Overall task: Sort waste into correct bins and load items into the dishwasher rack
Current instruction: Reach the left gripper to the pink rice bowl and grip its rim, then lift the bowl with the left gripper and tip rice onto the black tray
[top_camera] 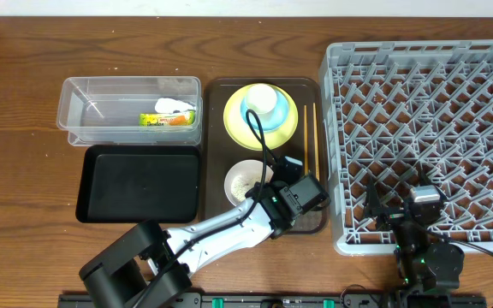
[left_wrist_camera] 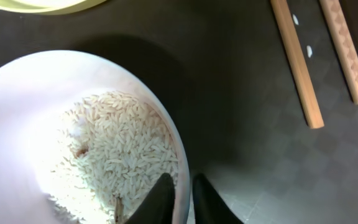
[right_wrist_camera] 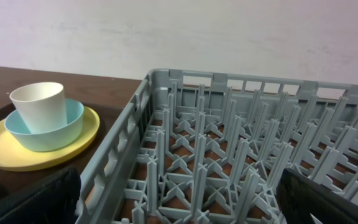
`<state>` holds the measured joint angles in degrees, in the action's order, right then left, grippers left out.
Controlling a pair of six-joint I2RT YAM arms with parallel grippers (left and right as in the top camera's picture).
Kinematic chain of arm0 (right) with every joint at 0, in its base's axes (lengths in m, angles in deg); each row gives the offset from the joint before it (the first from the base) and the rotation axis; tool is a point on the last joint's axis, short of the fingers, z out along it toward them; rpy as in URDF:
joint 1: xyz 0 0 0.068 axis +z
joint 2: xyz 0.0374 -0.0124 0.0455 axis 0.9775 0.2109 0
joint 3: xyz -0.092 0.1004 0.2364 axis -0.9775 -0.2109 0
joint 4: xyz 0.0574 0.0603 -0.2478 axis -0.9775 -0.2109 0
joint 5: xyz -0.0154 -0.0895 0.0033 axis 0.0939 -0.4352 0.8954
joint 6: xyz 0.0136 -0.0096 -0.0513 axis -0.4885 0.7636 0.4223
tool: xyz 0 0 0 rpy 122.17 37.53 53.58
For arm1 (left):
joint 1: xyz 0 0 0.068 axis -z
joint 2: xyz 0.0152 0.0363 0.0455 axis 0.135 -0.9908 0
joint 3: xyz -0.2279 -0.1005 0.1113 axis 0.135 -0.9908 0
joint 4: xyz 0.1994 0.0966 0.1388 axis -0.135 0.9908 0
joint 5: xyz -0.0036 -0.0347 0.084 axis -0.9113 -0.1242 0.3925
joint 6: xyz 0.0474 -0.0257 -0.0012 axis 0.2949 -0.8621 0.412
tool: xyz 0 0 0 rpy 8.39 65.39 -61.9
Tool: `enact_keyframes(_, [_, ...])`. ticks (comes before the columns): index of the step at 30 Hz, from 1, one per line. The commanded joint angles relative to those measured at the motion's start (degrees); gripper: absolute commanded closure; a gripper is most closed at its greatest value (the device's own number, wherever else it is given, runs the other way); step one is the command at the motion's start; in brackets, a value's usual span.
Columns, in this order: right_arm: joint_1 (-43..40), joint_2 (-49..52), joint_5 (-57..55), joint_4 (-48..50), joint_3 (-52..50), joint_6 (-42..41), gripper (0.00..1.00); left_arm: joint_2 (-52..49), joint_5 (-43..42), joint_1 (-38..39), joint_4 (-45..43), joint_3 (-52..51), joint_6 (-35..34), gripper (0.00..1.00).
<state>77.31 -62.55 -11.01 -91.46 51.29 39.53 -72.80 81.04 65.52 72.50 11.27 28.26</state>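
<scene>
Rice scraps [left_wrist_camera: 117,149] lie in the white bowl [left_wrist_camera: 17,112] on the brown tray [left_wrist_camera: 241,93], and my left tool [left_wrist_camera: 182,182] is clenched on its rim. Meanwhile my right tool [right_wrist_camera: 179,202] hangs released over the dishwasher rack [right_wrist_camera: 229,143]. Next, I judge: lift level, then empty the scraps.

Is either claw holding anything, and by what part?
The left gripper pinches the white bowl by its rim, one finger inside, one outside. The right gripper is open and empty.

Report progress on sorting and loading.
Done: wrapper and tissue lie in the tub. In hand: left end effector grips the white bowl by its rim, rice inside. Remaining: rice to bin; plate, blue bowl, cup, chopsticks sit unloaded on the tray; rack holds nothing.
</scene>
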Motion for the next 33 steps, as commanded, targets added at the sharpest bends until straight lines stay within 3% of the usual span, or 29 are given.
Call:
enact_keyframes(1, [0.6,-0.1,-0.2,-0.2,-0.1,0.5,0.01,0.7,0.0,-0.2,0.2,-0.6,0.5,0.89])
enact_keyframes(3, [0.6,-0.1,-0.1,-0.2,-0.1,0.5,0.01,0.8,0.0,-0.2,0.2,-0.6,0.5,0.94])
enact_keyframes(12, [0.6,-0.1,-0.1,-0.2,-0.1,0.5,0.01,4.0,4.5,-0.2,2.1,0.0,0.7,0.94])
enact_keyframes(21, [0.6,-0.1,-0.2,-0.2,-0.1,0.5,0.01,17.5,4.5,-1.9,8.2,0.5,2.2,0.94])
enact_keyframes(28, [0.6,-0.1,-0.2,-0.2,-0.1,0.5,0.01,28.4,2.8,-11.4,14.6,0.5,2.2,0.94])
enact_keyframes(33, [0.6,-0.1,-0.2,-0.2,-0.1,0.5,0.01,33.5,-5.0,-24.6,18.0,0.5,2.3,0.94])
